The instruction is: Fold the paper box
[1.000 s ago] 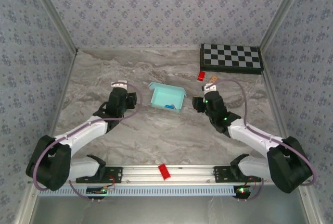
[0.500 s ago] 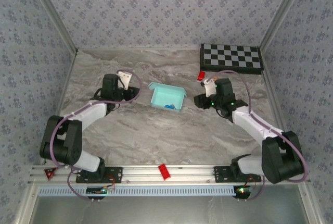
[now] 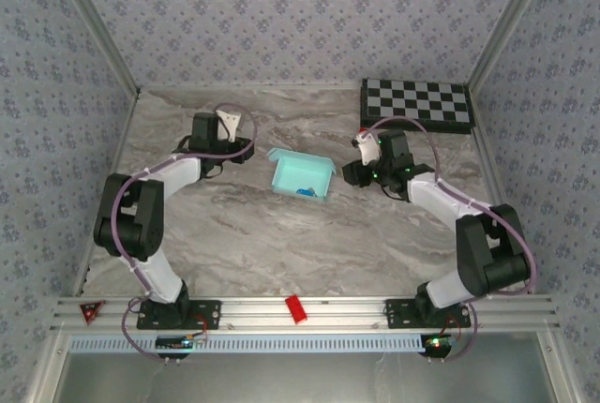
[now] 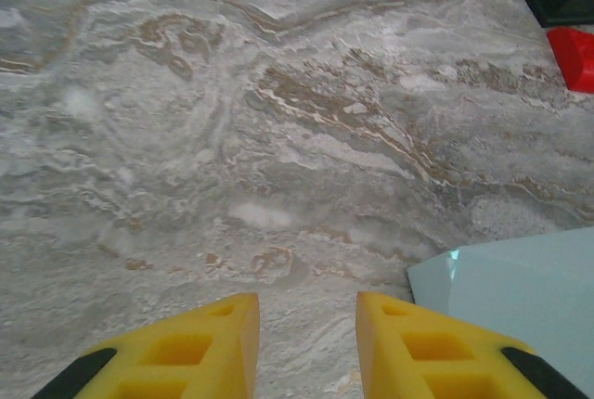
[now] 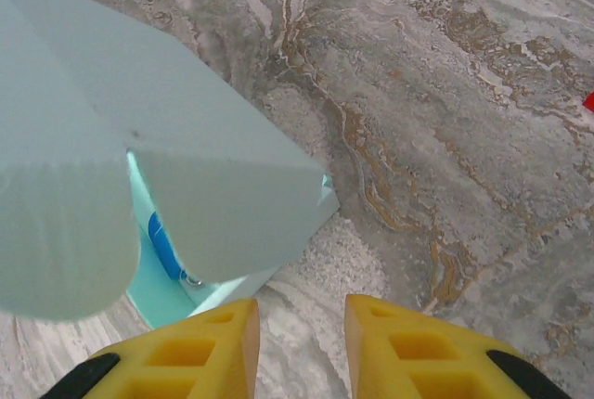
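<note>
The paper box (image 3: pixel 302 176) is a pale light-blue open box in the middle of the marble table, with a small blue thing (image 5: pixel 165 243) inside it. My left gripper (image 3: pixel 247 150) is to its left, pointing at it and apart from it. In the left wrist view a corner of the box (image 4: pixel 520 278) lies just beyond the right finger; the left gripper (image 4: pixel 306 311) is open over bare table. My right gripper (image 3: pixel 350 176) is close to the box's right side. The right gripper (image 5: pixel 300 311) is open, with the box's flap (image 5: pixel 139 139) just ahead to the left, untouched.
A black-and-white checkerboard (image 3: pixel 416 105) lies at the back right, with a small red block (image 4: pixel 575 56) near it. Another red block (image 3: pixel 296 308) sits on the front rail. Patterned walls close in the table on three sides.
Both arms have drawn their elbows up and swung their wrists toward the back of the table. Both pairs of jaws have narrowed. The box has not moved.
</note>
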`<state>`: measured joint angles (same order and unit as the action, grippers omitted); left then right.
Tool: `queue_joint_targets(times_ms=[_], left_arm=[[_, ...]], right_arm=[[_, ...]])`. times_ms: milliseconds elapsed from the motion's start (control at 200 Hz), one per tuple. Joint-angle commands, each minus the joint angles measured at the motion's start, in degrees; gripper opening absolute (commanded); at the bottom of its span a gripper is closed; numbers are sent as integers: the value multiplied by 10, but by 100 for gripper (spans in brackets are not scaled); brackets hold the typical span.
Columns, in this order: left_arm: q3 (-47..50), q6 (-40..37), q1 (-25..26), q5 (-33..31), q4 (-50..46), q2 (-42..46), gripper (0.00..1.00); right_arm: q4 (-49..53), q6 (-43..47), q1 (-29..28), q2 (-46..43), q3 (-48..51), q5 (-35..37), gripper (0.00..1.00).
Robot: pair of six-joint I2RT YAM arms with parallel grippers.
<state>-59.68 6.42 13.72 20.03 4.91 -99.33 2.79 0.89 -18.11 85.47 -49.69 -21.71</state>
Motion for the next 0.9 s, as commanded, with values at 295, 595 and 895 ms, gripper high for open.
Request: queue_joint_targets(times_ms=[295, 595, 895], left_arm=[[-43, 13, 36, 53, -53, -31, 30], [-26, 24, 40, 73, -43, -24, 29], [-8, 34, 42, 105, -21, -22, 29]], right_arm=[[8, -34, -17, 57, -59, -3, 30], [4, -51, -21, 86, -74, -23, 30], [7, -54, -23, 107, -92, -29, 30]])
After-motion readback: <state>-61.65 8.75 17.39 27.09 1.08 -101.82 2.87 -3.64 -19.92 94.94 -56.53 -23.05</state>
